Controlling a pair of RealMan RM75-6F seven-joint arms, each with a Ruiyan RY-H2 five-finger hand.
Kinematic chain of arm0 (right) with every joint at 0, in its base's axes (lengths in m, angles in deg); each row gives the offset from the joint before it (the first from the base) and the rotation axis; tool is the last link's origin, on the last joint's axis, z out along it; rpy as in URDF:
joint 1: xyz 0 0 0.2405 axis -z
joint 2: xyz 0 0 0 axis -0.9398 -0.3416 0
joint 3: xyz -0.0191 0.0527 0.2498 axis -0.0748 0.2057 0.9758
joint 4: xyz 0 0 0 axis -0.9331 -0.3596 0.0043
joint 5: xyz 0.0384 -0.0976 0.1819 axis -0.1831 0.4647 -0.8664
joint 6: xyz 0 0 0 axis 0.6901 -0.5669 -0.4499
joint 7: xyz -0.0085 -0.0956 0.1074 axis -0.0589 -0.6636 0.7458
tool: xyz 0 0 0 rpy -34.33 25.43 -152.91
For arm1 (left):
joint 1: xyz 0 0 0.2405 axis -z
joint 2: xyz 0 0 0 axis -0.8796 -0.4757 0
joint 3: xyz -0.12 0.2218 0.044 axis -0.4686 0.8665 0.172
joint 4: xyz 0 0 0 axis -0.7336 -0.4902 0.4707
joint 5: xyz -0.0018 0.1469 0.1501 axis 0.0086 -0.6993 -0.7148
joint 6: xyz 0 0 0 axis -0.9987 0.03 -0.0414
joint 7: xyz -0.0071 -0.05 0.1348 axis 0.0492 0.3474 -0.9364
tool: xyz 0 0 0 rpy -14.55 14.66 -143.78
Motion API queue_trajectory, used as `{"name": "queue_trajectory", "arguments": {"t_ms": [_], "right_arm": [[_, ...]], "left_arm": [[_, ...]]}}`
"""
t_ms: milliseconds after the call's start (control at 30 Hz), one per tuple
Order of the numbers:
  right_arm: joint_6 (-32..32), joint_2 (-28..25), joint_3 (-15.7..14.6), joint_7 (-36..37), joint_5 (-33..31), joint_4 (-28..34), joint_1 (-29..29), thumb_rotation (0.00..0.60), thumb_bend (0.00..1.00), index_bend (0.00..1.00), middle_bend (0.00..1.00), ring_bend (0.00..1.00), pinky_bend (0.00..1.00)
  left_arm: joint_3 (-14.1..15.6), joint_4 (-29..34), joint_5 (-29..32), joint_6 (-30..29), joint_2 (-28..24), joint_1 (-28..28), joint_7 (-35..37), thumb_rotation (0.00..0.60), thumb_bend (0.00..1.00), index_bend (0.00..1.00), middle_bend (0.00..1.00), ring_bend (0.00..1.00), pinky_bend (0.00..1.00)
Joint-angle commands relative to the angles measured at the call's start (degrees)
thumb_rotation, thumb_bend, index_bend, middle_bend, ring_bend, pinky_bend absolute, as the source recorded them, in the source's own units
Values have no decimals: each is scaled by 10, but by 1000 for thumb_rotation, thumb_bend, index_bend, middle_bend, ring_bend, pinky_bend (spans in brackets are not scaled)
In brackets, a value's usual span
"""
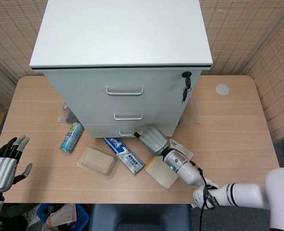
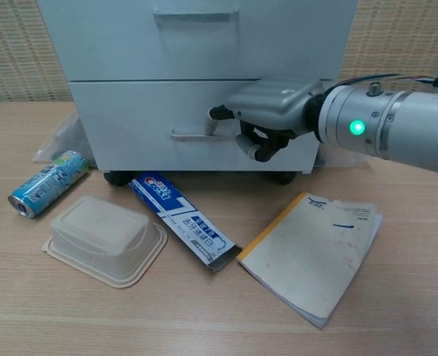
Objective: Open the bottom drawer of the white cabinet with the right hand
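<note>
Fingers (image 2: 257,145) of right hand (image 2: 267,117) curled at bottom drawer handle (image 2: 193,135), drawer closed

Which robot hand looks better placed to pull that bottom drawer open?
The right robot hand. It is already at the bottom drawer's handle, with a fingertip at the handle's right end. The left robot hand hangs open above the table near its left edge, far from the white cabinet.

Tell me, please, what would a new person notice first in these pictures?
First, the big white cabinet at the back of the table, with three drawers. Then the right hand low in front of it, a fingertip at the bottom drawer's handle. On the wood before the cabinet lie a toothpaste box, a beige container and a booklet.
</note>
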Motion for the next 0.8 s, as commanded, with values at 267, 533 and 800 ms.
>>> {"name": "queue_trajectory", "arguments": {"t_ms": [267,533,800], "right_arm": [[0,5,-6,2,-10,-10,-12,600,653,190,826,826,819],[7,-3,-24,11,8,4,-8,600,653,190,826,826,819],[27,-18,-49,10,42,37,7,600,653,189,825,826,819]], "left_arm": [[1,-3,-1,-1,2,-1,5,600,326,71,99,86,191],[2,-3,-1,1,2,0,4,600,326,71,99,86,191],[3,-1,-2,1,1,1,2,600,326,71,99,86,191]]}}
